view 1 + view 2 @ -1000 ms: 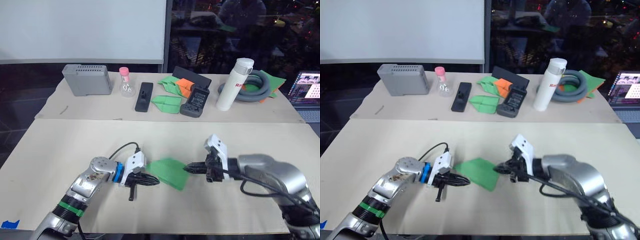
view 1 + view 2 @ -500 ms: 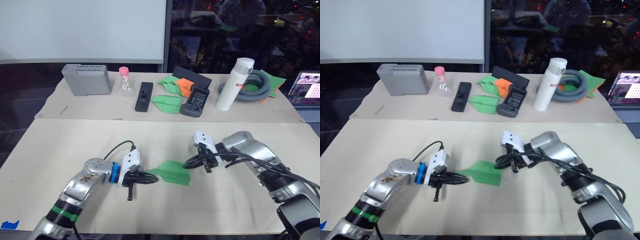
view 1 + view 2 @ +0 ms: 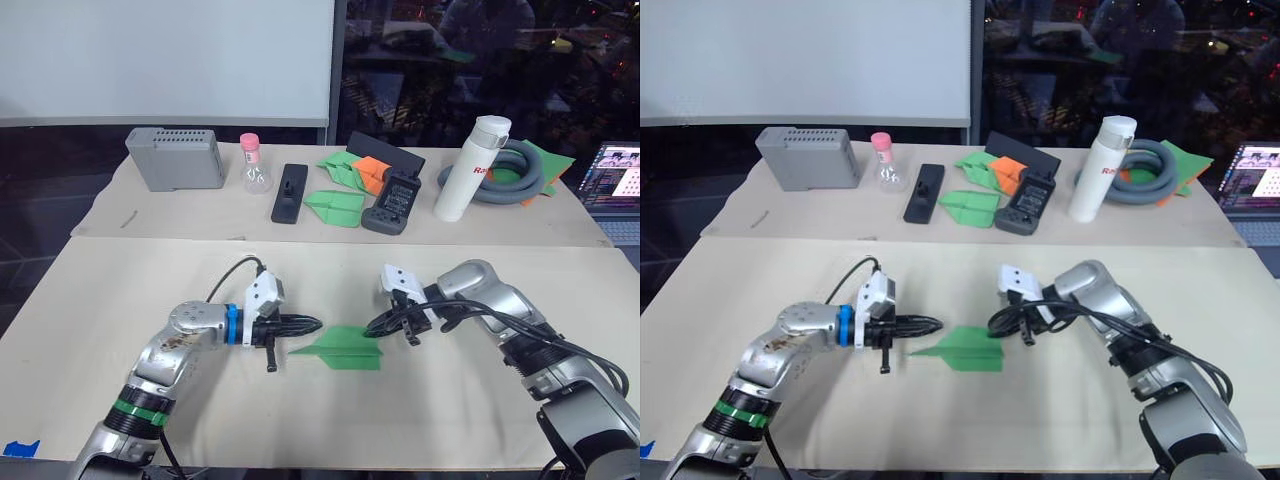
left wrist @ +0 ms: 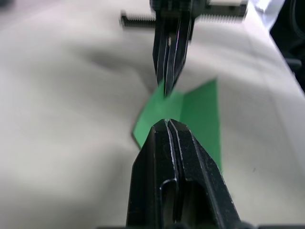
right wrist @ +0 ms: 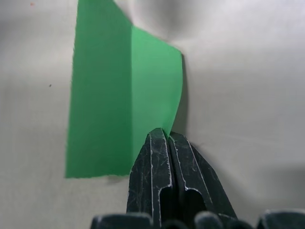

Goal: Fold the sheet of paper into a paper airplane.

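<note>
While the paper airplane [image 3: 341, 350] is pinched at its rear edge by the closed right gripper [image 3: 373, 327], apparently to steady its folds on the table [image 3: 120, 290], the left gripper [image 3: 313, 323] is held closed and empty just beyond its nose.

plain bright green paper airplane [image 3: 343, 350] on a beige table [image 3: 130, 290]; black jaws

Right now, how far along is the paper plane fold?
Done: the green paper is already folded into a pointed dart lying flat on the table. In hand: the right tool is shut at its rear edge; the left tool, shut, sits off its nose. Left: apparently only final creasing and release.
</note>
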